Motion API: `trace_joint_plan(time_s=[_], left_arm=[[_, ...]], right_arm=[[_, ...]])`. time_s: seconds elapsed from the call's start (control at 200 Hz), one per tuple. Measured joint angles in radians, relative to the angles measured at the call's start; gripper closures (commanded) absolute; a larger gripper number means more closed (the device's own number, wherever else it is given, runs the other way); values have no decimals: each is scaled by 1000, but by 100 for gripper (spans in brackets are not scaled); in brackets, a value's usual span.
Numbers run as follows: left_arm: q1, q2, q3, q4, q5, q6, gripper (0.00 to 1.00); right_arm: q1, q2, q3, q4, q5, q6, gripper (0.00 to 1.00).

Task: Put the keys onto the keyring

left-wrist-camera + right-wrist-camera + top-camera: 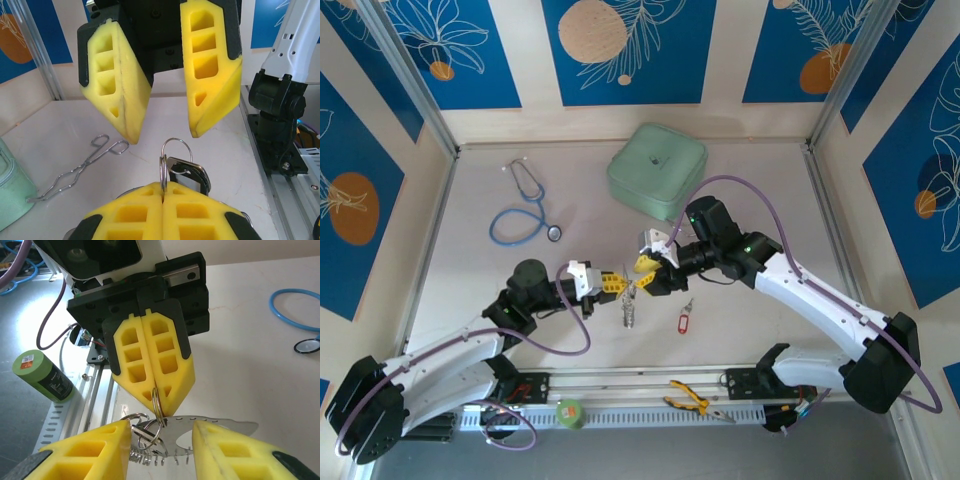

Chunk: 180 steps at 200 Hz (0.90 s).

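Left gripper [162, 192] is pinched shut on the thin silvery ring [163, 170] of the dark-headed keys [189, 172], with the red-tagged key [685, 322] lying flat on the table [770, 200] nearer me. Just past them my right gripper [165, 134] gapes, and farthest I see the rounded mint case [657, 170], closed, contents hidden.

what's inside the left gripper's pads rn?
The keys, pinched by their split ring in the shut left gripper. The ring's clamped part is hidden between the pads.

White arms [820, 300], black joints [708, 216], purple cables [740, 182], yellow claws [617, 283].
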Motion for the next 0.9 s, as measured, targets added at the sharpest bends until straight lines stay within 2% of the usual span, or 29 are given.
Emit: trace_joint_plan(time_s=[0.265,0.46,0.785,0.825,0.88,0.9], left_arm=[[0,0,0,17,0,-8,100],[0,0,0,19,0,-15,100],[0,10,0,45,7,-25,100],[0,12,0,46,7,-26,100],[0,16,0,48,8,-26,100],[0,16,0,47,10,-27,100]], right_arm=[[11,35,0,14,-3,8,67],[14,47,0,29,-11,21,84],[21,60,0,47,-34,26,82],[21,61,0,46,-34,24,85],[21,61,0,45,-33,19,99],[21,61,0,44,-33,19,100]])
